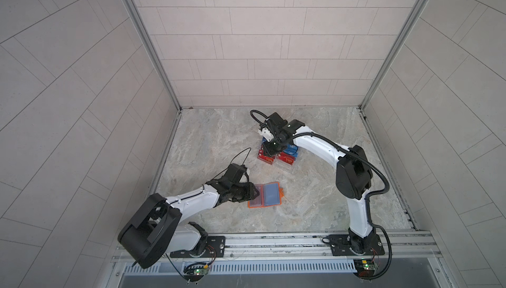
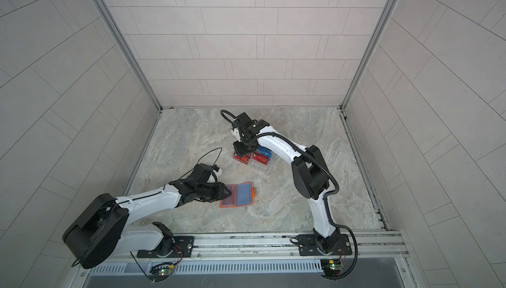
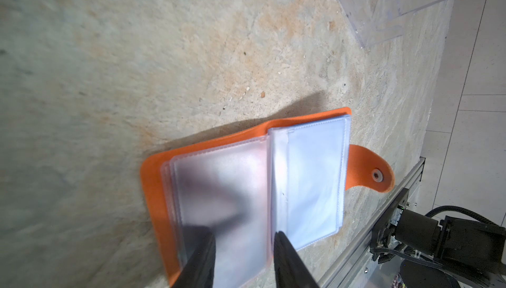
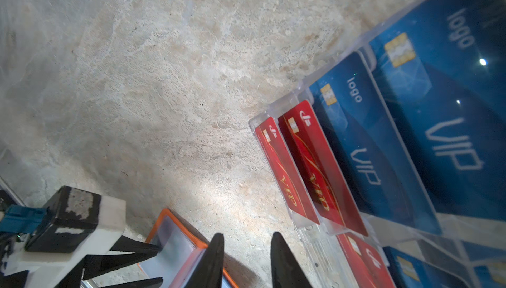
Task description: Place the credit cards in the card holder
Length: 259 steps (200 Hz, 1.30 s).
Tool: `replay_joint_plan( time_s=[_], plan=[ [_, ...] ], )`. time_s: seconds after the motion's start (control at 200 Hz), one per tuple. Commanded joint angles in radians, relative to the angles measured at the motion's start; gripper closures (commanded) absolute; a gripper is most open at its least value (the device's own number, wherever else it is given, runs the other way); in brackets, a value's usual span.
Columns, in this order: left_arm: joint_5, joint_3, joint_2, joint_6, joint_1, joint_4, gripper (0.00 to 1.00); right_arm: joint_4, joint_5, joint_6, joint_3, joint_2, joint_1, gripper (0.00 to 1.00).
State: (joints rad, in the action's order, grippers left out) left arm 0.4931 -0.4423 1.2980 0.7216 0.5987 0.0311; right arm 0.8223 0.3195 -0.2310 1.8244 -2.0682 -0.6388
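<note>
The orange card holder [image 1: 269, 194] [image 2: 243, 194] lies open on the marble table, its clear sleeves facing up and its snap tab [image 3: 379, 175] pointing right. My left gripper [image 1: 256, 193] [image 3: 245, 248] is open, its fingertips [image 3: 204, 251] low over the holder's left-hand sleeve; nothing is pinched. Red credit cards [image 1: 267, 158] [image 4: 315, 163] and blue credit cards [image 1: 291, 151] [image 4: 369, 141] stand in a clear tiered rack. My right gripper [image 1: 269, 149] [image 4: 246, 248] hovers open over the rack's left side and holds nothing. The holder [image 4: 175, 242] also shows in the right wrist view.
The clear acrylic rack [image 1: 284, 167] [image 3: 383, 20] stands at the back middle of the table. Tiled walls close in three sides. An aluminium rail [image 1: 273, 241] with both arm bases runs along the front edge.
</note>
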Motion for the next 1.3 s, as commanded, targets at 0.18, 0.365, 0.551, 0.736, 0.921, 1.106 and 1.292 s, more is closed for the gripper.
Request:
replay_joint_plan(
  time_s=[0.18, 0.365, 0.551, 0.736, 0.921, 1.106, 1.292],
  plan=[
    [-0.001, 0.004, 0.003, -0.006, 0.003, 0.013, 0.60, 0.123, -0.066, 0.098, 0.161, -0.124, -0.002, 0.66],
    [0.005, 0.000, 0.014, -0.007, 0.003, 0.009, 0.60, 0.188, -0.116, 0.146, 0.238, -0.183, 0.000, 0.63],
    [0.019, 0.001, 0.026, -0.003, 0.003, -0.002, 0.61, 0.215, -0.120, 0.174, 0.272, -0.228, 0.000, 0.59],
    [0.020, 0.001, 0.023, -0.004, 0.003, 0.004, 0.61, 0.211, -0.115, 0.179, 0.272, -0.246, -0.001, 0.60],
    [0.016, -0.001, 0.027, -0.007, 0.003, 0.010, 0.61, 0.212, -0.109, 0.180, 0.277, -0.258, -0.005, 0.64],
    [0.013, 0.000, 0.029, -0.012, 0.001, 0.018, 0.61, 0.211, -0.096, 0.186, 0.277, -0.257, -0.010, 0.66],
    [0.014, 0.001, 0.031, -0.017, 0.001, 0.020, 0.61, 0.210, -0.073, 0.191, 0.277, -0.257, -0.012, 0.72]
  ],
)
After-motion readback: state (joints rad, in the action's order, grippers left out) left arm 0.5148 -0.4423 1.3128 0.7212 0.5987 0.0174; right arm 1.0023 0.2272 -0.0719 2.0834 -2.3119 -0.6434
